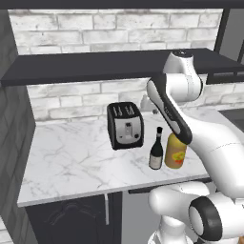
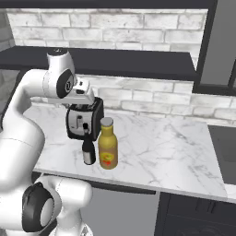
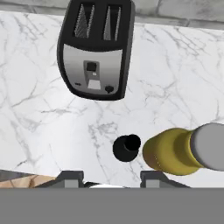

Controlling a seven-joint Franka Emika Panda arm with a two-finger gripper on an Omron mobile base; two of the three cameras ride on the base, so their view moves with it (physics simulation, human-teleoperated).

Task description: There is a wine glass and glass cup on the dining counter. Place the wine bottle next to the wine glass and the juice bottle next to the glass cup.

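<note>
No readable text is showing: the wine bottle's (image 1: 156,154) pale label and the juice bottle's (image 2: 108,144) yellow-red label, both near the toaster (image 1: 125,125), are blurring into colour patches.

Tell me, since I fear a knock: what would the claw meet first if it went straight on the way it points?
Probably the wine bottle: its top sits just ahead between the fingertips. The juice bottle stands close beside; depth is unclear.

juice bottle (image 1: 175,153) top behind arm
</note>
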